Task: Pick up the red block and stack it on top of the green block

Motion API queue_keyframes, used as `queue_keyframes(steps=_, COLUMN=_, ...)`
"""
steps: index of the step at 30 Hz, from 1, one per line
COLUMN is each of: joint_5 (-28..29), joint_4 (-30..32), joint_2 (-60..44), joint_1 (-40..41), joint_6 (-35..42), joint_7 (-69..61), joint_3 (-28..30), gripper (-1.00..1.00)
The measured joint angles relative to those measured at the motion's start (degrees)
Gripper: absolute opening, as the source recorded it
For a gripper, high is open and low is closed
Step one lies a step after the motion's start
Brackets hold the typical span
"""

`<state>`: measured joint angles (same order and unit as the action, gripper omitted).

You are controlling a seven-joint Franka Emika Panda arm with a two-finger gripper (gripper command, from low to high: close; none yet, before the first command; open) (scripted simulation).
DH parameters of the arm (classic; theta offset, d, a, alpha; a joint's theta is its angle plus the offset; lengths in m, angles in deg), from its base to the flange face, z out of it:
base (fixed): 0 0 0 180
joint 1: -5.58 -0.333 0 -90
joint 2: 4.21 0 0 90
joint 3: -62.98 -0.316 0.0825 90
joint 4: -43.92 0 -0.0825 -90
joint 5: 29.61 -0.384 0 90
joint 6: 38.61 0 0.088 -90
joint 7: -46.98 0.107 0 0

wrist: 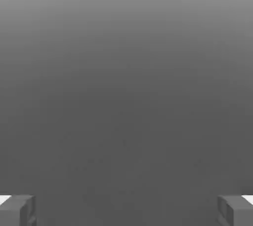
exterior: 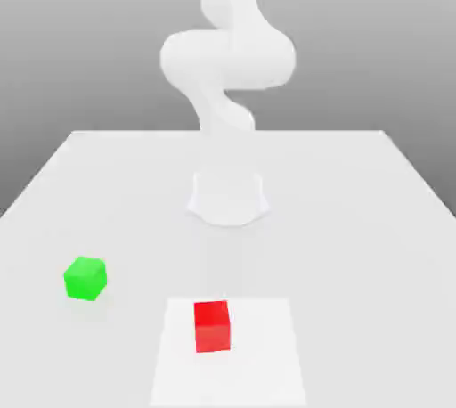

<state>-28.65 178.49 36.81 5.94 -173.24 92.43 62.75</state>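
Observation:
The red block (exterior: 212,326) rests on the table near the front edge, slightly toward the exterior view's left of centre. The green block (exterior: 85,278) sits on the table well off to the exterior view's left of the red one and a little farther back, apart from it. In the hand view my gripper (wrist: 126,211) is open. Its two grey fingertips (wrist: 17,210) stand far apart with nothing between them, and only a plain grey background lies ahead.
The white table (exterior: 356,219) carries a lighter square patch (exterior: 258,353) under the red block. The arm's round base (exterior: 227,197) stands at the table's middle back, and its white links (exterior: 227,59) rise above it.

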Motion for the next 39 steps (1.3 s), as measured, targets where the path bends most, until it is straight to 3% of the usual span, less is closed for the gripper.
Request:
queue_keyframes(steps=12, joint_5=2.97, joint_4=14.4, joint_2=-25.79, joint_1=1.29, joint_6=-15.02, joint_7=-3.54, joint_3=1.16, gripper=0.0)
queue_keyframes(steps=19, joint_5=-0.2, joint_4=22.58, joint_2=-40.25, joint_1=1.26, joint_6=-23.64, joint_7=-9.03, joint_3=2.11, gripper=0.0)
queue_keyframes(steps=25, joint_5=-2.23, joint_4=22.14, joint_2=-52.64, joint_1=1.81, joint_6=-33.75, joint_7=-10.88, joint_3=1.23, gripper=0.0)
queue_keyframes(steps=26, joint_5=-2.32, joint_4=21.87, joint_2=-54.62, joint_1=1.91, joint_6=-35.43, joint_7=-10.97, joint_3=1.11, gripper=-1.0)
queue_keyframes(steps=33, joint_5=-2.16, joint_4=21.81, joint_2=-55.07, joint_1=2.06, joint_6=-35.79, joint_7=-10.83, joint_3=0.98, gripper=-1.0)
queue_keyframes(steps=39, joint_5=-1.21, joint_4=23.39, joint_2=-44.16, joint_1=2.17, joint_6=-26.47, joint_7=-10.15, joint_3=1.13, gripper=-1.0)
